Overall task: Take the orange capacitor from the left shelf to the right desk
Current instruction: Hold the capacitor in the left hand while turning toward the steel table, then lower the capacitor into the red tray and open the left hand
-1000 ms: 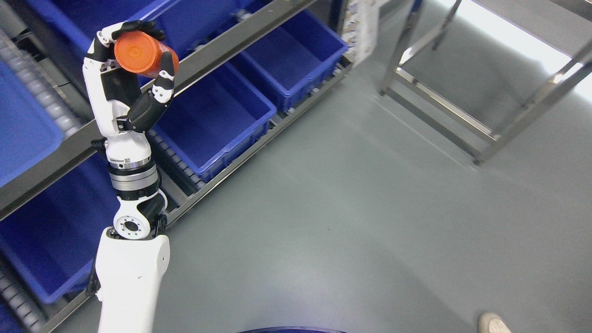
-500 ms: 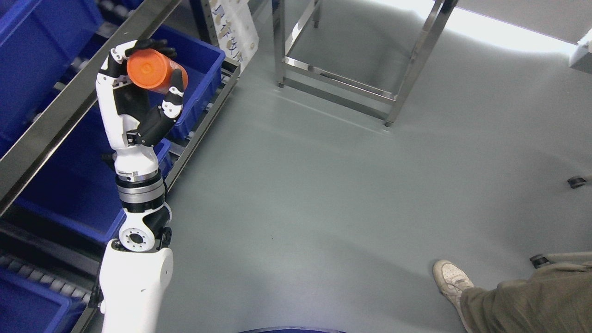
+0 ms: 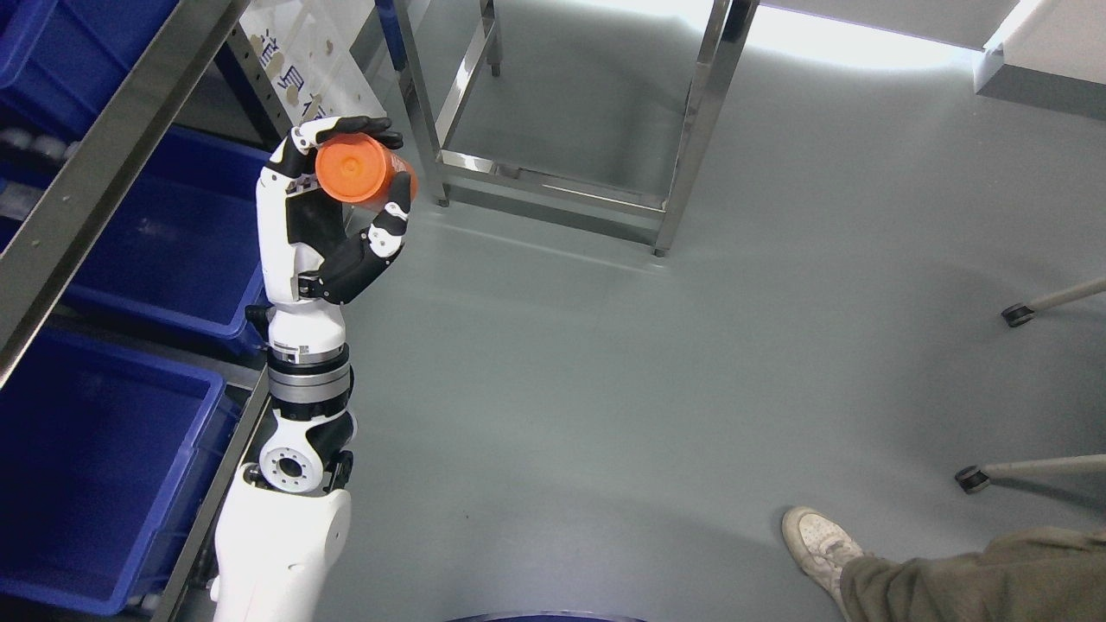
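Note:
My left hand (image 3: 359, 186) is raised upright at the left of the head view, its fingers curled around an orange capacitor (image 3: 356, 168), a short cylinder whose flat round end faces the camera. The black fingertips (image 3: 371, 130) wrap over its top and the thumb (image 3: 393, 220) presses from below. The hand is held over the grey floor, just right of the shelf's metal rail (image 3: 104, 155). The right arm does not show.
Blue bins (image 3: 104, 432) fill the shelf at the left. A steel table frame (image 3: 691, 112) stands at the top middle, a white desk corner (image 3: 1037, 52) at the top right. A person's shoe (image 3: 816, 544) and trouser leg (image 3: 976, 579) sit at the lower right; chair casters (image 3: 1015, 315) show beside them.
The whole view has swung right: the shelf and bins slid towards the left edge and the steel frame slid left too, and the desk corner came in. The hand keeps its hold on the capacitor.

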Available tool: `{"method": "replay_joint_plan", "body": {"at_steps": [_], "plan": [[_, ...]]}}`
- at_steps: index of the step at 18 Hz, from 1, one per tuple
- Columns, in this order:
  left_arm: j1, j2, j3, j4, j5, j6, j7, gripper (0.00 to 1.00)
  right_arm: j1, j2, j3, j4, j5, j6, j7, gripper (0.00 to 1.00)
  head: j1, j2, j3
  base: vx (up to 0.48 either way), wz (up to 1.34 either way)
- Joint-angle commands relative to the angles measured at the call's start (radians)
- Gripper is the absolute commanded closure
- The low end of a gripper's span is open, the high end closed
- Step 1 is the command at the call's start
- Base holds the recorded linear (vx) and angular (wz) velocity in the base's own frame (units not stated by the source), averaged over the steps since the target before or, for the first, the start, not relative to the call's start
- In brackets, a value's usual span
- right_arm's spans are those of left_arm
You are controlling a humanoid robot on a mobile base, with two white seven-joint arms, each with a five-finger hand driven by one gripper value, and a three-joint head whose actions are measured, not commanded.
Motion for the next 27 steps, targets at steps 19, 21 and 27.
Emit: {"method": "replay_joint_plan", "body": {"at_steps": [19, 21, 27], "plan": [[-0.279, 0.017, -0.164, 0.005, 0.065, 0.575, 0.008, 0.96, -0.001, -0.017, -0.011, -0.034, 0.005, -0.001, -0.005, 0.00, 0.0000, 0.000, 0.000, 0.394, -0.05], [-0.291, 0.017, -0.163, 0.005, 0.063, 0.620, 0.010, 0.96, -0.001, -0.017, -0.011, -0.034, 0.005, -0.001, -0.005, 0.00, 0.0000, 0.000, 0.000, 0.392, 0.04], [-0.290, 0.017, -0.236, 0.020, 0.062, 0.747, 0.010, 0.96, -0.001, -0.017, -0.011, -0.034, 0.005, -0.001, -0.005, 0.00, 0.0000, 0.000, 0.000, 0.353, -0.07]]}}
